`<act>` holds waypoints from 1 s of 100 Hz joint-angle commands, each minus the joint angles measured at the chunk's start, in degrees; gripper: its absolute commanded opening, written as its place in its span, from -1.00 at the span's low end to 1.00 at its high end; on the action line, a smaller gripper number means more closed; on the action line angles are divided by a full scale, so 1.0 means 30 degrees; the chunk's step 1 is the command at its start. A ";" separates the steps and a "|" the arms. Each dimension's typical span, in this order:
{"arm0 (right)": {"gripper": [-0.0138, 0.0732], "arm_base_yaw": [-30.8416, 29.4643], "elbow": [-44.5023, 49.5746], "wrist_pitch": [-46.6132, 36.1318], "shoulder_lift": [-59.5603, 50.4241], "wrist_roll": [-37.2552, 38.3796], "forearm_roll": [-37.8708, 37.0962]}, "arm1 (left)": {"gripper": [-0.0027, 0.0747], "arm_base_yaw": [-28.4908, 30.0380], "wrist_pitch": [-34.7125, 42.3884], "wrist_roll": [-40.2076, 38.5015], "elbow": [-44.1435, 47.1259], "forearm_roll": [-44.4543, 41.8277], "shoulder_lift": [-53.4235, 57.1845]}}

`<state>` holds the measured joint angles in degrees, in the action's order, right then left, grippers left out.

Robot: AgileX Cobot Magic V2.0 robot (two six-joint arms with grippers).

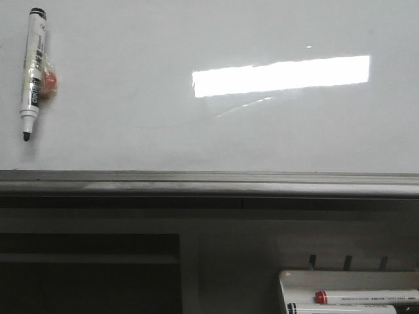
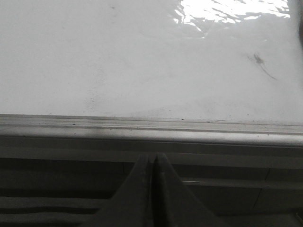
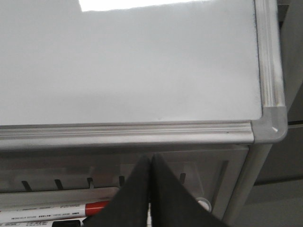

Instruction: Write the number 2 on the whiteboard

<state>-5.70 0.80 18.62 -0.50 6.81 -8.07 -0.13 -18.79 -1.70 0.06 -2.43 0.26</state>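
Observation:
The whiteboard (image 1: 216, 131) fills the upper front view, glossy white with a grey metal ledge (image 1: 209, 183) along its lower edge. No numeral 2 shows on it. A black-tipped marker (image 1: 33, 72) hangs on the board at the far left, tip down, beside a small red magnet (image 1: 49, 82). My left gripper (image 2: 152, 158) is shut and empty, below the ledge (image 2: 151, 130). My right gripper (image 3: 151, 161) is shut and empty, below the board's lower right corner (image 3: 270, 125), above a tray with a red-capped marker (image 3: 71, 210). Neither gripper shows in the front view.
A small white marker tray (image 1: 347, 278) sits at the lower right below the ledge, holding a red-capped marker (image 1: 366, 297) and another marker under it. A dark shelf opening (image 1: 85, 268) lies at the lower left. A bright light reflection (image 1: 281, 75) crosses the board.

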 commanded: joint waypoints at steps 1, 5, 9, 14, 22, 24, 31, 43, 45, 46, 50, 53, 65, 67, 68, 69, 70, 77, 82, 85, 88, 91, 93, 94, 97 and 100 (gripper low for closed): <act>-0.80 0.0015 0.0461 -0.0219 -0.0414 -0.0086 -0.0227 | -0.98 0.0044 0.1256 -0.0145 0.0202 -0.0019 0.0517; -0.80 0.0015 0.0461 -0.0219 -0.0414 -0.0086 -0.0227 | -0.98 0.0044 0.1256 -0.0145 0.0202 -0.0019 0.0517; -0.80 0.0015 0.0461 -0.0219 -0.0414 -0.0086 -0.0227 | -0.98 0.0044 0.1256 -0.0145 0.0202 -0.0019 0.0517; -0.80 0.0015 0.0461 -0.0219 -0.0414 -0.0086 -0.0227 | -0.98 0.0044 0.1256 -0.0145 0.0202 -0.0019 0.0517; -0.80 0.0015 0.0461 -0.0219 -0.0414 -0.0086 -0.0227 | -0.98 0.0044 0.1256 -0.0145 0.0202 -0.0019 0.0517; -0.80 0.0015 0.0461 -0.0219 -0.0414 -0.0086 -0.0227 | -0.98 0.0044 0.1256 -0.0145 0.0202 -0.0019 0.0517; -0.80 0.0015 0.0461 -0.0219 -0.0414 -0.0086 -0.0227 | -0.98 0.0044 0.1256 -0.0145 0.0202 -0.0019 0.0517; -0.80 0.0015 0.0461 -0.0219 -0.0414 -0.0086 -0.0227 | -0.98 0.0044 0.1256 -0.0145 0.0202 -0.0019 0.0517; -0.80 0.0015 0.0461 -0.0219 -0.0414 -0.0086 -0.0227 | -0.98 0.0044 0.1256 -0.0145 0.0202 -0.0019 0.0517; -0.80 0.0015 0.0461 -0.0219 -0.0414 -0.0086 -0.0227 | -0.98 0.0044 0.1256 -0.0145 0.0202 -0.0019 0.0517; -0.80 0.0015 0.0461 -0.0219 -0.0414 -0.0086 -0.0227 | -0.98 0.0044 0.1256 -0.0145 0.0202 -0.0019 0.0517; -0.80 0.0015 0.0461 -0.0219 -0.0414 -0.0086 -0.0227 | -0.98 0.0044 0.1256 -0.0145 0.0202 -0.0019 0.0517; -0.80 0.0015 0.0461 -0.0219 -0.0414 -0.0086 -0.0227 | -0.98 0.0044 0.1256 -0.0145 0.0202 -0.0019 0.0517; -0.80 0.0015 0.0461 -0.0219 -0.0414 -0.0086 -0.0227 | -0.98 0.0044 0.1256 -0.0145 0.0202 -0.0019 0.0517; -0.80 0.0015 0.0461 -0.0219 -0.0414 -0.0086 -0.0227 | -0.98 0.0044 0.1256 -0.0145 0.0202 -0.0019 0.0517; -0.80 0.0015 0.0461 -0.0219 -0.0414 -0.0086 -0.0227 | -0.98 0.0044 0.1256 -0.0145 0.0202 -0.0019 0.0517; -0.80 0.0015 0.0461 -0.0219 -0.0414 -0.0086 -0.0227 | -0.98 0.0044 0.1256 -0.0145 0.0202 -0.0019 0.0517; -0.80 0.0015 0.0461 -0.0219 -0.0414 -0.0086 -0.0227 | -0.98 0.0044 0.1256 -0.0145 0.0202 -0.0019 0.0517; -0.80 0.0015 0.0461 -0.0219 -0.0414 -0.0086 -0.0227 | -0.98 0.0044 0.1256 -0.0145 0.0202 -0.0019 0.0517; -0.80 0.0015 0.0461 -0.0219 -0.0414 -0.0086 -0.0227 | -0.98 0.0044 0.1363 -0.0145 0.0202 -0.0019 0.0517; -0.80 0.0015 0.0461 -0.0219 -0.0414 -0.0086 -0.0227 | -0.98 0.0044 0.1596 -0.0145 0.0202 -0.0019 0.0517; -0.80 0.0015 0.0461 -0.0219 -0.0414 -0.0086 -0.0227 | -0.98 0.0044 0.1896 -0.0145 0.0202 -0.0019 0.0517; -0.80 0.0015 0.0461 -0.0262 -0.0414 -0.0086 -0.0227 | -0.98 0.0044 0.2122 -0.0145 0.0202 0.0013 0.0517; -0.80 0.0015 0.0461 -0.0262 -0.0414 -0.0086 -0.0227 | -0.98 0.0005 0.2218 -0.0145 0.0202 0.0013 0.0517; -0.80 0.0015 0.0461 -0.0428 -0.0414 -0.0086 -0.0227 | -0.98 0.0005 0.2649 -0.0145 0.0202 0.0013 0.0517; -0.80 0.0015 0.0461 -0.0823 -0.0414 -0.0086 -0.0227 | -0.98 0.0005 0.3218 -0.0145 0.0202 0.0013 0.0517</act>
<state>-5.70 0.80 18.62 -0.50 6.81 -8.07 -0.13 -17.20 -1.70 0.06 -2.43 0.26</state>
